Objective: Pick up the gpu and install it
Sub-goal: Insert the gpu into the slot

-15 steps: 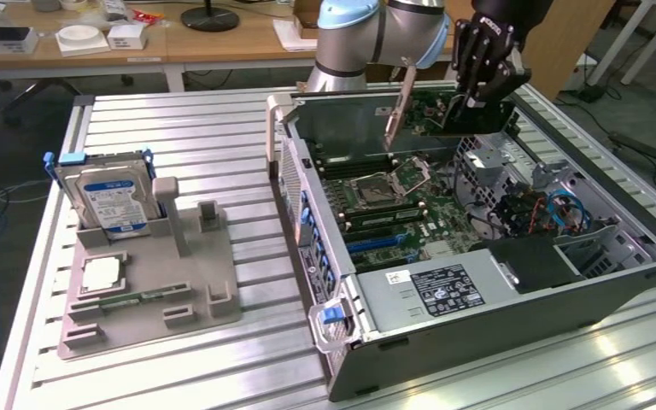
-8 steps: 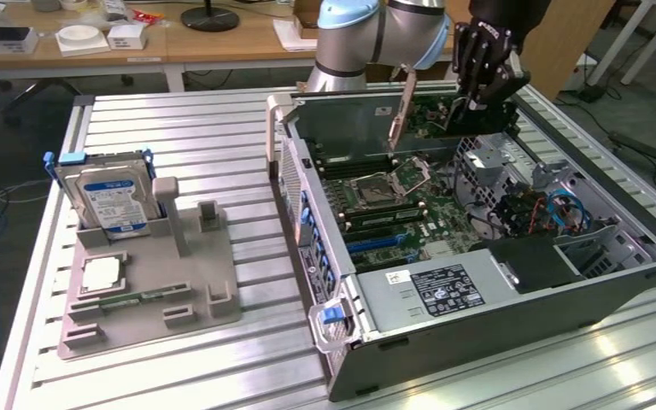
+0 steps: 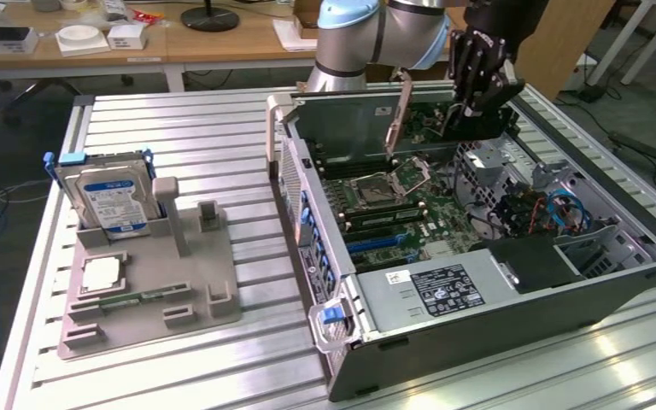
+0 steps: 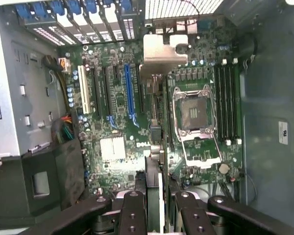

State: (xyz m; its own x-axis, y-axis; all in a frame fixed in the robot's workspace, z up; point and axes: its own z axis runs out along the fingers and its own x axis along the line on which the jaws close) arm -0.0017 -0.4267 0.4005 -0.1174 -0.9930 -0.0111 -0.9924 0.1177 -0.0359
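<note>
The gripper (image 3: 473, 115) hangs above the open computer case (image 3: 635, 265), its dark fingers (image 4: 133, 210) closed on the gpu (image 4: 154, 112) at a middling spread, with the card pinched by its long upper edge and standing on edge beneath the wrist. From the fingers the gpu runs away toward the rear wall of the case, where its silver metal bracket (image 4: 159, 54) ends close by the row of slot openings; in the exterior view that bracket (image 3: 400, 111) shows as a pale upright strip just beside the gripper, on the exterior view's left. Straight below the gripper lies the green motherboard (image 4: 112, 98). The card lines up over the strip between the blue expansion slot (image 4: 130, 93) on one side and the open CPU socket (image 4: 196, 112) on the other, and I cannot tell whether its lower edge touches a slot or hangs just clear. Beyond the socket, further from the gripper, run the memory slots (image 4: 225, 103). Nearer the exterior camera than the gripper, the power supply (image 3: 442, 290) sits with its black label. Well apart from the gripper, outside the case on the exterior view's left, a grey fixture tray (image 3: 191, 290) rests on the ribbed aluminium table (image 3: 191, 120), and a hard drive (image 3: 106, 201) with a blue-white label stands upright in it.
</note>
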